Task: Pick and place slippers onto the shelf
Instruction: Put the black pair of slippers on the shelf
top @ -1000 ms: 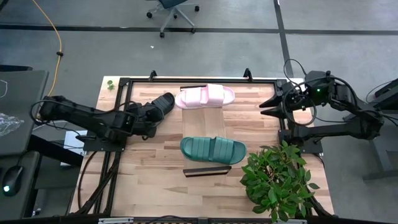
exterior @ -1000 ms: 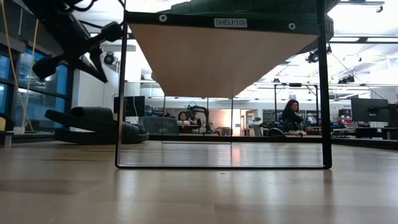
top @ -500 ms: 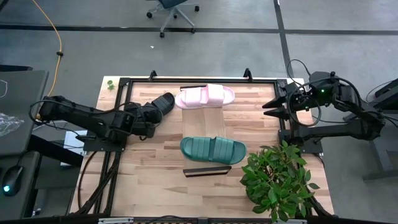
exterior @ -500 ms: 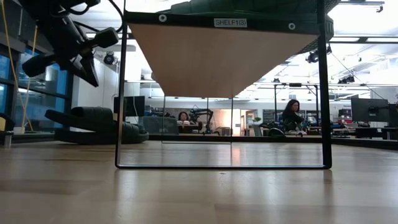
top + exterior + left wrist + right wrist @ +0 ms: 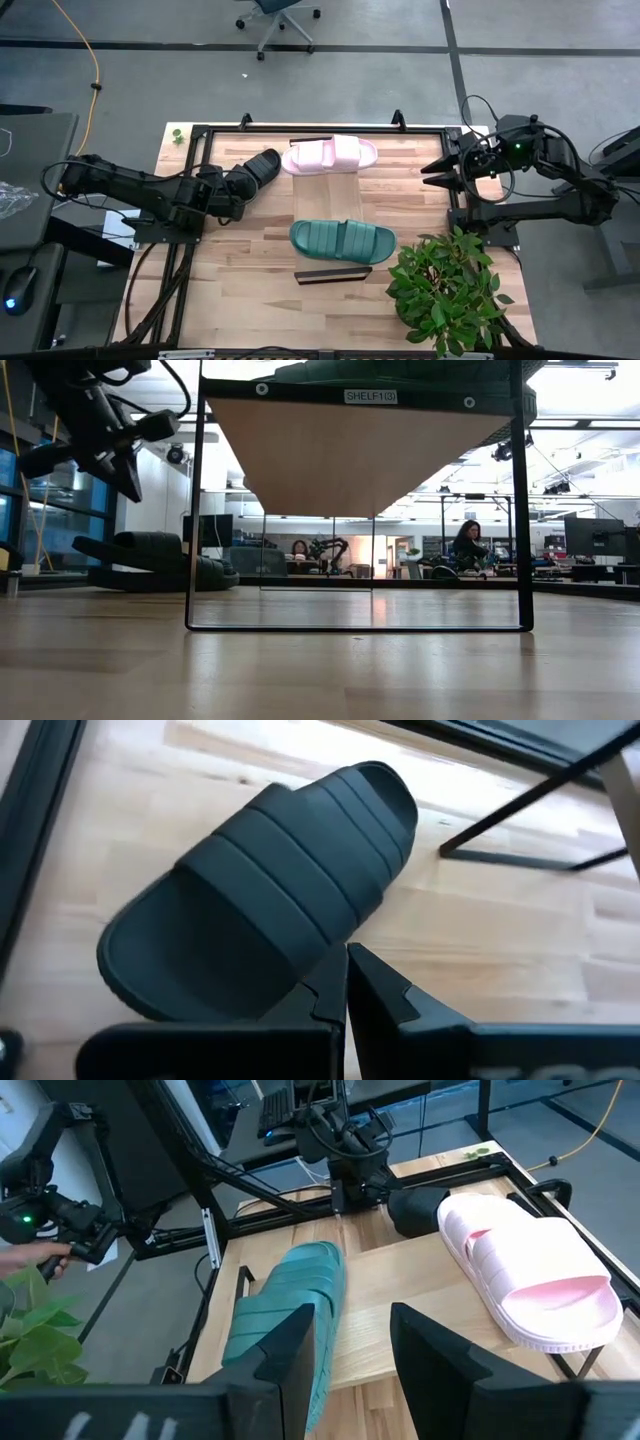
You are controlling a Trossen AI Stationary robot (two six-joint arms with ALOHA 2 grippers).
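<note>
Overhead looks down; low camera level (both show shelf (image 5: 331, 190)).

The pink slipper (image 5: 330, 155) is a pale, soft pink, and its strap is smooth, in two broad sections. The green slipper (image 5: 342, 240) is a deep teal with a ribbed pattern. The black slipper (image 5: 262, 166) is plain matt black, also ribbed on the strap. The shelf (image 5: 333, 190) is light wood with dark rails at the short ends. The tabletop (image 5: 250, 270) is butcher-block, made of many small blond and honey-coloured strips. The potted plant (image 5: 445, 290) has bright green leaves. Both arms are black. The floor (image 5: 150, 90) is grey, crossed by dark lines, and a yellow cable (image 5: 93, 70) lies on it.
</note>
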